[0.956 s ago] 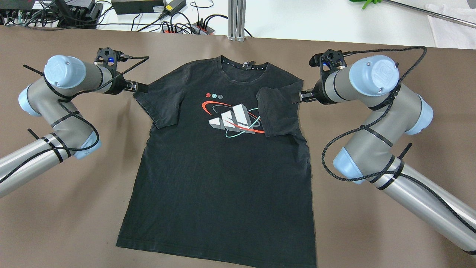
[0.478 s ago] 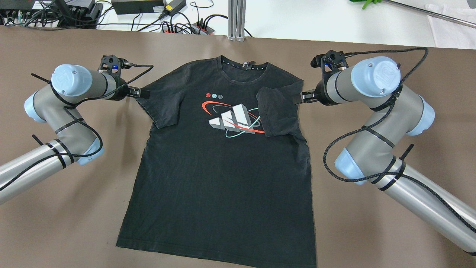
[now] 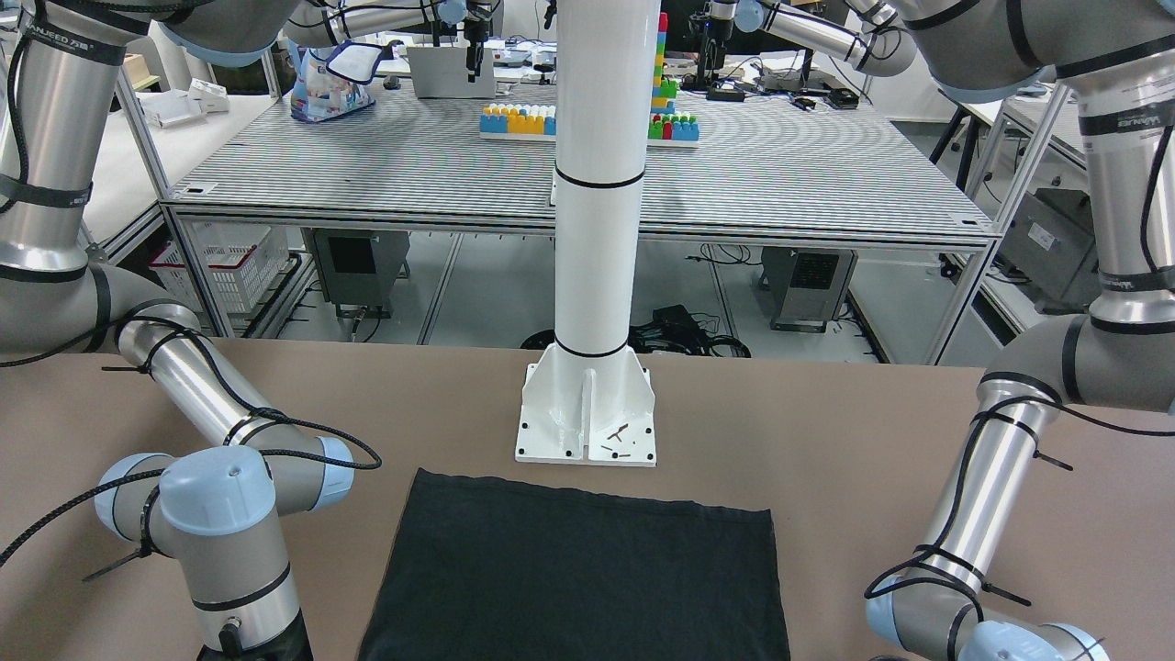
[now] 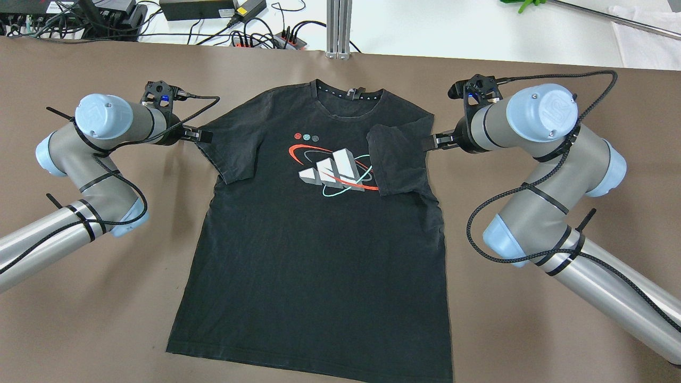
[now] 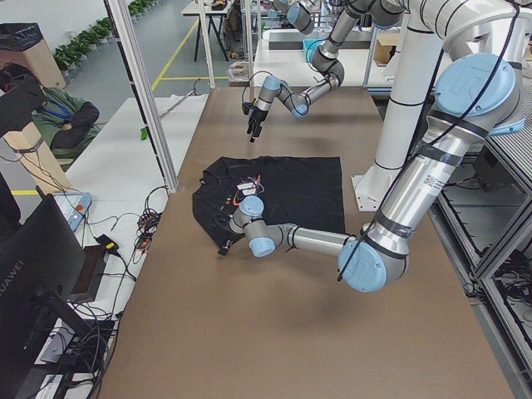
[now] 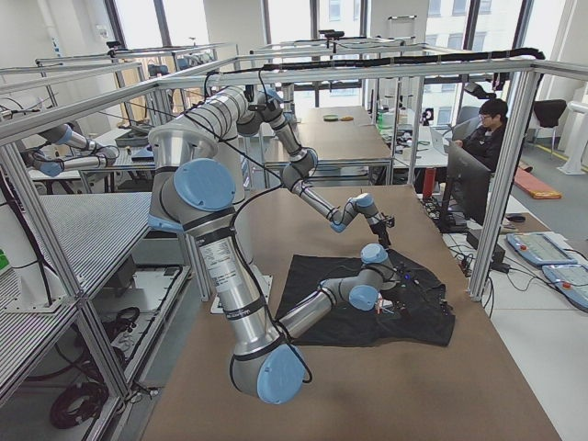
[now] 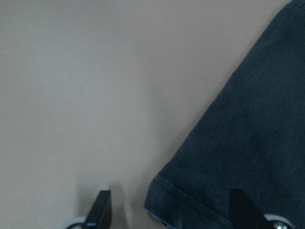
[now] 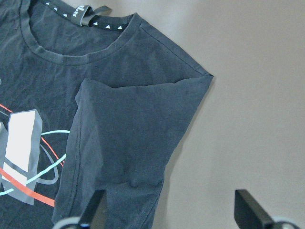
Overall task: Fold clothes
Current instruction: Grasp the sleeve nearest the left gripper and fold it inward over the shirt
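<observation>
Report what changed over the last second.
The left gripper moved in to the shirt's flat left sleeve, jaws open astride its corner, nothing gripped. The right gripper barely drifted outward, open. The shirt lies unchanged, right sleeve folded in.

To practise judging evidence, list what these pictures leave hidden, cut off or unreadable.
Overhead: the folded sleeve covers the logo's right edge; the collar label's print is too small to read.
Front-facing: the bottom edge cuts off the shirt's collar half.
Left wrist: the bottom edge cuts off most of the left gripper's fingers, so whether they touch the flat sleeve is unclear.
</observation>
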Available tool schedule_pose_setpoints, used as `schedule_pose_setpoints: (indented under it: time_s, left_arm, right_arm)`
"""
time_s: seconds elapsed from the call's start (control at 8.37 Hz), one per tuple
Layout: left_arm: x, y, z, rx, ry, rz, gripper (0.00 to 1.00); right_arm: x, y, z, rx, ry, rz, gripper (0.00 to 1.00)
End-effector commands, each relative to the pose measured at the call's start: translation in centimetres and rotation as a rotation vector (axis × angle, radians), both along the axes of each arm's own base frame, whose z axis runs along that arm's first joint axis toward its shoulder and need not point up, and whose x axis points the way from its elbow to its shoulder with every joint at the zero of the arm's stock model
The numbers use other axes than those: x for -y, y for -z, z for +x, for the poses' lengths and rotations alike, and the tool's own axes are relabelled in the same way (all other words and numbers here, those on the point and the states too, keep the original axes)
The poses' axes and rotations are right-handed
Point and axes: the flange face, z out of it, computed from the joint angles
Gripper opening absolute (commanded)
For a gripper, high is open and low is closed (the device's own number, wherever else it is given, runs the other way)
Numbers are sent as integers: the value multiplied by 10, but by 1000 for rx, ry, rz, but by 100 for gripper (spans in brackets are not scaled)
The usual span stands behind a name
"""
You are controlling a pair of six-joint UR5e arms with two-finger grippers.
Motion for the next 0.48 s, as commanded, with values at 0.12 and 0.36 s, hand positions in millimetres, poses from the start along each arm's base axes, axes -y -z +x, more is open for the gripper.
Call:
schedule_pose_setpoints:
  time_s: [0.12,0.36]
  left_arm:
    - [1,2,1,0,-2,2,18]
    - [2,13,2,-16,-1,11,0]
  right_arm:
    - [-1,-2,1,-1,0,-1,94]
    - [-1,-5,1,-3,-1,-3,94]
